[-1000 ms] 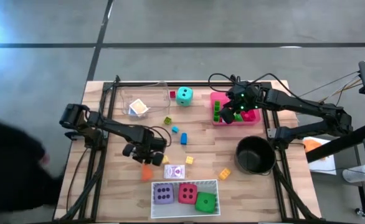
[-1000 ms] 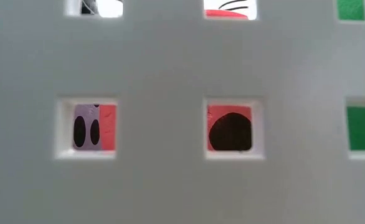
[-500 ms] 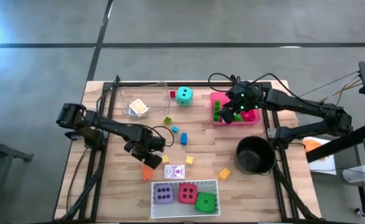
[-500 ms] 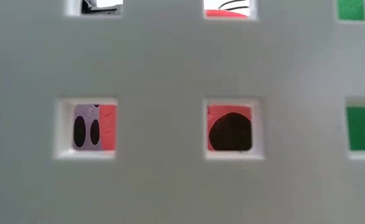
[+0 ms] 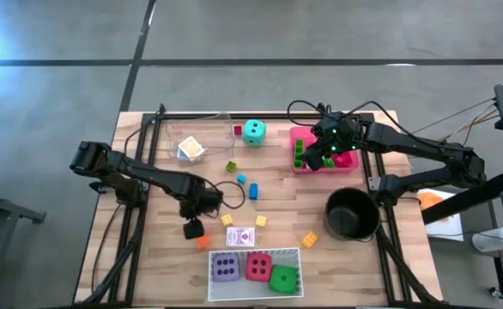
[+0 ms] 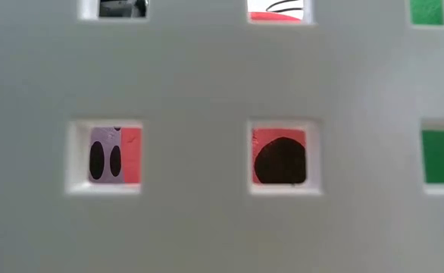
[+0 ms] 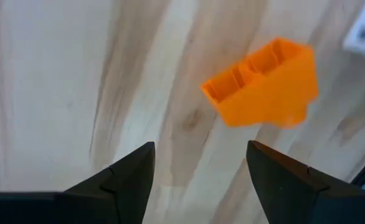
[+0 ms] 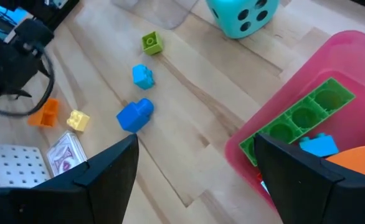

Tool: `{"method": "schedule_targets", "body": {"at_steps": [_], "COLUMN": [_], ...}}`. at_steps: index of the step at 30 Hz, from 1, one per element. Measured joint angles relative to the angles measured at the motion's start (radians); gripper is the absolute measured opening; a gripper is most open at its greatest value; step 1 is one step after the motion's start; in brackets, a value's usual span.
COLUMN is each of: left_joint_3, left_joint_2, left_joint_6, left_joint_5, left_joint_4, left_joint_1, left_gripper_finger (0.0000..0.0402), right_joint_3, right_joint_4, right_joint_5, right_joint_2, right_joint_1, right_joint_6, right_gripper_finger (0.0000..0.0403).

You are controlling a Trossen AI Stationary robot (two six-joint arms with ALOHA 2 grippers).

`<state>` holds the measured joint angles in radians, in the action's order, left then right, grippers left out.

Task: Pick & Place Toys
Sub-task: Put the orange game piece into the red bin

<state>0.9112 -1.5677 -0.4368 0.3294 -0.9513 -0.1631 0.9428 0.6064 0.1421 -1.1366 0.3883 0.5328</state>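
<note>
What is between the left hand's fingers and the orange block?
Nothing: in the left wrist view only bare wooden table lies between the open left hand and the orange block.

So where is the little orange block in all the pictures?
High view: the orange block lies on the table, left of the playing card, just below the left arm's fingers.
Low view: not in it; the white tray's wall blocks the view.
Left wrist view: upper right, beyond the open fingers.
Right wrist view: far left.
Shared landmark: the playing card.

left gripper (image 5: 194,230) by orange block (image 5: 203,243), wooden table (image 5: 277,189)
</note>
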Motion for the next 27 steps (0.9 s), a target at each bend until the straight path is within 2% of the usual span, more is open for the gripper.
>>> {"method": "schedule_targets", "body": {"at_steps": [12, 18, 27], "left_joint_3": [0.000, 0.000, 0.000], "left_joint_2": [0.001, 0.001, 0.001], "left_joint_6": [0.235, 0.448, 0.675], "left_joint_5": [-0.049, -0.058, -0.215], "left_joint_4": [0.042, 0.105, 0.207], "left_joint_1": [-0.047, -0.096, -0.191], "left_gripper_finger": [0.0257, 0.0257, 0.0257], "right_joint_3": [0.000, 0.000, 0.000], "right_joint_4": [-0.012, -0.019, -0.018], "right_joint_5": [-0.002, -0.003, -0.003], "right_joint_2": [0.000, 0.000, 0.000], "right_joint_1": [0.000, 0.000, 0.000], "right_joint_6": [0.044, 0.067, 0.093], "right_gripper_finger": [0.0308, 0.0308, 0.0308]}}
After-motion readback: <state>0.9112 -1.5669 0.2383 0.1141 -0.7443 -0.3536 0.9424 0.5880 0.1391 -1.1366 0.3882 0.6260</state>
